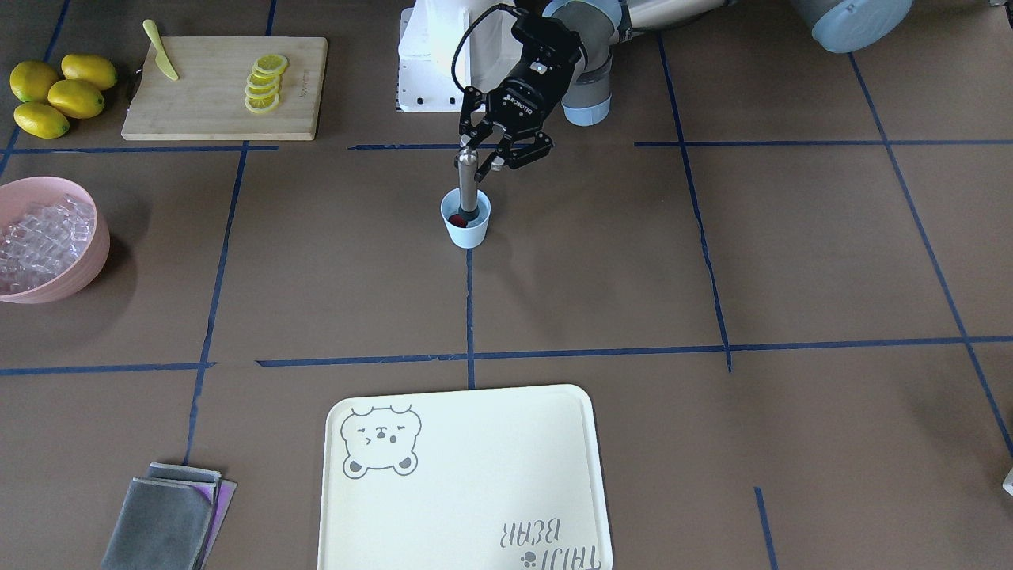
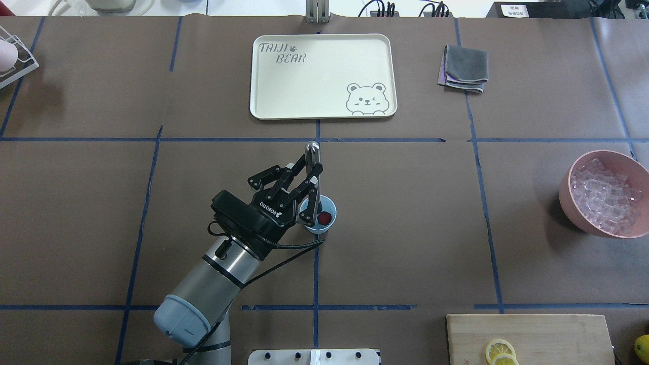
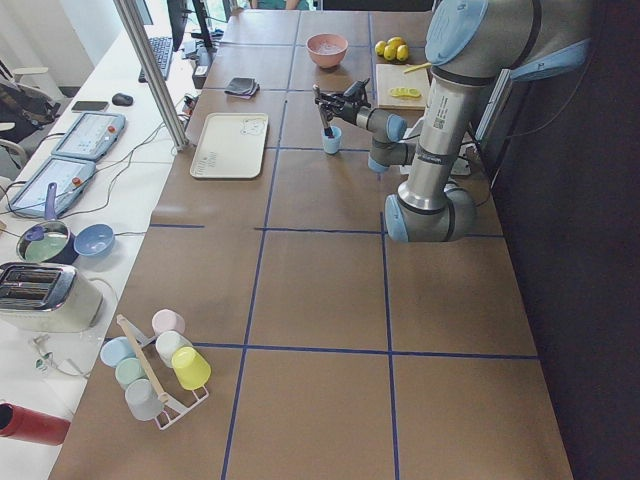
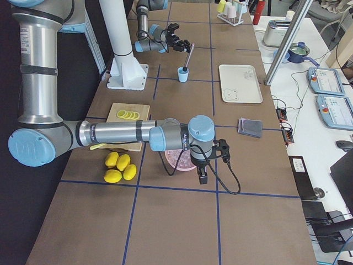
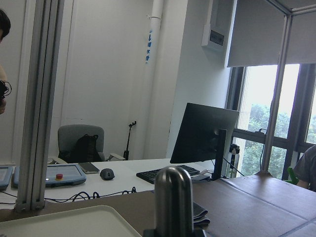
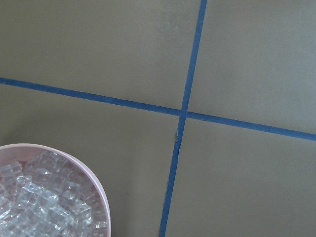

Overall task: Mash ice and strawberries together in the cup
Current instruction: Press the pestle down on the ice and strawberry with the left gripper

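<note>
Left gripper (image 1: 484, 157) clenched on metal muddler (image 1: 468, 184), fingers pinching shaft near rounded top. Muddler tilted, lower end inside cup (image 1: 466, 223) at frame centre, beside strawberry (image 2: 324, 218) (dark red, on cup bottom). Ice (image 1: 38, 237) piled in pink bowl (image 1: 85, 269) at left edge. Right gripper: empty; cannot tell whether open or closed (seen only in side view, near bowl). Bare table all round cup; tray (image 1: 467, 483) well below.

Overhead and front cameras face each other across the cup (image 2: 324, 219); side cameras look along the table.
</note>
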{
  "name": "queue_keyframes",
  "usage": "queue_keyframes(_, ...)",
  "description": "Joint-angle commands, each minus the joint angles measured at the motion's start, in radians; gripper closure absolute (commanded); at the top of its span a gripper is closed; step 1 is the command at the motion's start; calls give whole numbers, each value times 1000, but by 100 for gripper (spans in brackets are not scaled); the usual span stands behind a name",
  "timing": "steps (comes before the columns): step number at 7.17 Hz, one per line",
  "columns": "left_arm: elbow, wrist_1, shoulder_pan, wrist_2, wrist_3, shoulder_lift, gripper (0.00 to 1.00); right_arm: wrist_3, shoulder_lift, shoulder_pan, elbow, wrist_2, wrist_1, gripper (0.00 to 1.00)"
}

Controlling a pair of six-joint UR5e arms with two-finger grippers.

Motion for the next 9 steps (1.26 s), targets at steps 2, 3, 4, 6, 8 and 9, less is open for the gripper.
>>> queue_keyframes(2, 14, 14, 12, 8, -3, -5, 100, 0, 1, 0, 0, 0, 0, 0)
queue_keyframes(3, 33, 14, 12, 14, -18, -10, 100, 0, -1, 0, 0, 0, 0, 0)
queue_keyframes(4, 56, 14, 12, 22, -34, -16, 100, -2, 1, 0, -8, -2, 0, 0)
queue_keyframes(6, 58, 14, 14, 22, -37, -24, 100, -2, -1, 0, -6, 0, 0, 0)
queue_keyframes(8, 57, 14, 12, 21, -35, -24, 100, -2, -2, 0, -6, 0, 0, 0)
queue_keyframes(9, 52, 16, 12, 21, -35, -24, 100, -2, -2, 0, -8, 0, 0, 0)
